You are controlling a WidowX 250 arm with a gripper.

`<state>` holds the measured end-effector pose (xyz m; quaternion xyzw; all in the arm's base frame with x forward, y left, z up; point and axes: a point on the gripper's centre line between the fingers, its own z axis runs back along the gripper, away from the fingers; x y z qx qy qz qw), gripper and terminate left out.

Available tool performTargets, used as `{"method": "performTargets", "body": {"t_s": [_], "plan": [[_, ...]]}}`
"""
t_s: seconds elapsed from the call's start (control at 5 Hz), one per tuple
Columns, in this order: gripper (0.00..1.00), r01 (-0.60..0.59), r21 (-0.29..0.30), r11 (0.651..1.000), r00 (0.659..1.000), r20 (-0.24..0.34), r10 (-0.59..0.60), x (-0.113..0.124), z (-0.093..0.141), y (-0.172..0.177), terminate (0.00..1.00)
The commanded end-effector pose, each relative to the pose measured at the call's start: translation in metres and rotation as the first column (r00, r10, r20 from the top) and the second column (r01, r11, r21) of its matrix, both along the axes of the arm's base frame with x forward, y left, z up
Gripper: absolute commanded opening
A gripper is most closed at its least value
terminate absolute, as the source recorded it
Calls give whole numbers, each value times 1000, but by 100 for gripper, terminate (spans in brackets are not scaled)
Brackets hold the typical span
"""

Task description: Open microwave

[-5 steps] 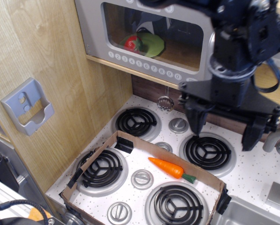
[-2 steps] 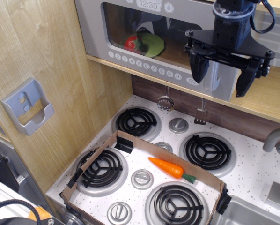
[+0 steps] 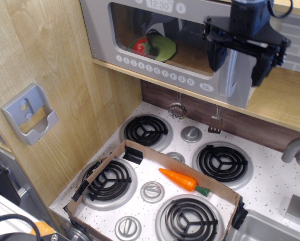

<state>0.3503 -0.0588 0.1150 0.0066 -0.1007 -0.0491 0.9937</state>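
- The microwave (image 3: 155,45) sits on a wooden shelf (image 3: 275,103) at 12 o'clock in the view, above the toy stove worktop (image 3: 275,188); its door looks closed.
- Through the clear window a red and green toy item (image 3: 152,46) shows inside.
- A row of round white buttons (image 3: 155,70) runs under the window, with a clock display (image 3: 159,4) at the top edge.
- The hand (image 3: 240,63) hangs at about 1 o'clock, in front of the microwave's right end, its two dark fingers (image 3: 216,55) spread apart and empty.
- The silver handle (image 3: 239,75) lies between the fingers; whether they touch it cannot be told.
- The microwave looks like light, stiff plastic, so the door should swing easily, yet the whole unit may shift on the shelf if pulled hard.
- The handle looks smooth and probably slippery; the best hold seems to be across its middle, with a pull away from the door's face.
- A carrot (image 3: 182,181) lies in the cardboard frame (image 3: 115,155) on the stove, well apart from the hand.
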Motion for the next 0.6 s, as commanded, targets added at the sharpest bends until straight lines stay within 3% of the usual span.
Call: {"method": "performTargets", "body": {"t_s": [0.0,0.4], "plan": [[100,-9,37,999,998,64,6,17,16,16,0],[100,12,20,1000,999,45,-13,29,14,21,0]]}}
